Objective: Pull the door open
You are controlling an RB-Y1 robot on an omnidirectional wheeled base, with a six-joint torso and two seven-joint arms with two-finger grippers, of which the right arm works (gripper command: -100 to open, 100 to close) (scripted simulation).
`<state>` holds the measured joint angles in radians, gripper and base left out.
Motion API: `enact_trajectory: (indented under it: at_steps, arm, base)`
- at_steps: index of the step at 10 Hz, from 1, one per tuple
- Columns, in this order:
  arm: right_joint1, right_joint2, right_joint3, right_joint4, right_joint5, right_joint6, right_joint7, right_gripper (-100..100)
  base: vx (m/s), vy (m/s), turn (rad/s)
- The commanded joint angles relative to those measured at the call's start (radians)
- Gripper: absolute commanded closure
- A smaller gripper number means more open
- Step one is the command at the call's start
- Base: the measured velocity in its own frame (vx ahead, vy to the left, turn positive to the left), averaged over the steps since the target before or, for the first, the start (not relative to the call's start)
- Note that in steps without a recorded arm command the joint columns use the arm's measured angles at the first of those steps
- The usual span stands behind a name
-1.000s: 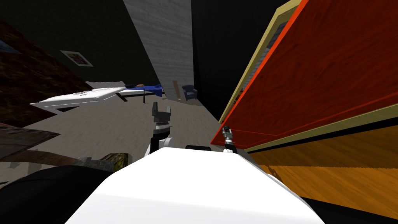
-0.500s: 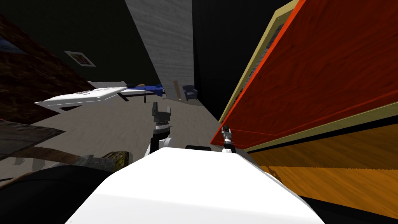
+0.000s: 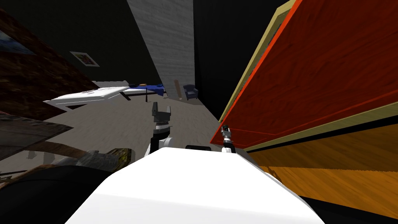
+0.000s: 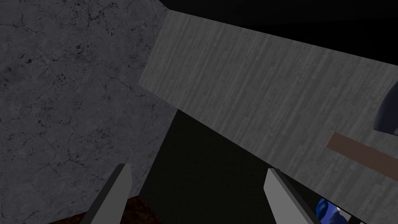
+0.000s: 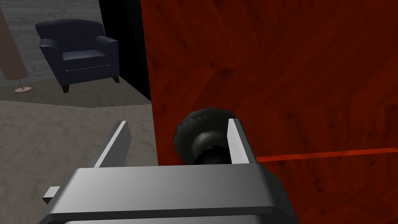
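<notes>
The red wood-grain door (image 3: 318, 77) stands swung out from its yellow frame (image 3: 252, 66) on my right. Its dark round knob (image 5: 202, 136) sits near the door's free edge. My right gripper (image 5: 177, 123) is open around the knob: one finger (image 5: 235, 140) lies against the knob's side, while the other hangs clear past the door's edge. In the head view the right gripper (image 3: 224, 130) is at the door's lower corner. My left gripper (image 3: 161, 109) is raised in front of my chest, and the left wrist view shows that gripper (image 4: 198, 169) open with nothing between its fingers.
A dark blue armchair (image 5: 77, 50) and a floor lamp (image 5: 13, 58) stand by the grey wall (image 3: 171, 42) ahead. A white table (image 3: 85, 95) lies to the left, with dark furniture (image 3: 35, 132) nearer. A black area (image 3: 217, 58) shows beside the door.
The whole head view has shifted a little, with the table and wall picture sliding right: my own turn. My right gripper has edged slightly left at the door.
</notes>
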<state>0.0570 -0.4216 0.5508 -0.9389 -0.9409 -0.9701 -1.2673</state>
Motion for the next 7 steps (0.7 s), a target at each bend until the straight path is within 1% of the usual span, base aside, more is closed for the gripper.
enact_trajectory:
  at_steps: [1,3,4,5,7]
  arm:
    - [-0.002,0.031,0.025,0.046,0.008,0.008,-0.014,100]
    - [-0.013,0.047,0.018,0.048,0.008,0.021,0.001,100]
    - [-0.013,0.047,0.018,0.048,0.008,0.021,0.001,100]
    - [-0.018,0.055,0.015,0.049,0.009,0.027,0.008,100]
    - [-0.028,0.071,0.009,0.051,0.009,0.039,0.022,100]
  base:
    - [-0.019,-0.019,-0.014]
    - [-0.048,-0.035,0.04]
    - [-0.058,-0.045,0.03]
    - [-0.05,-0.047,0.025]
    - [-0.054,-0.073,0.047]
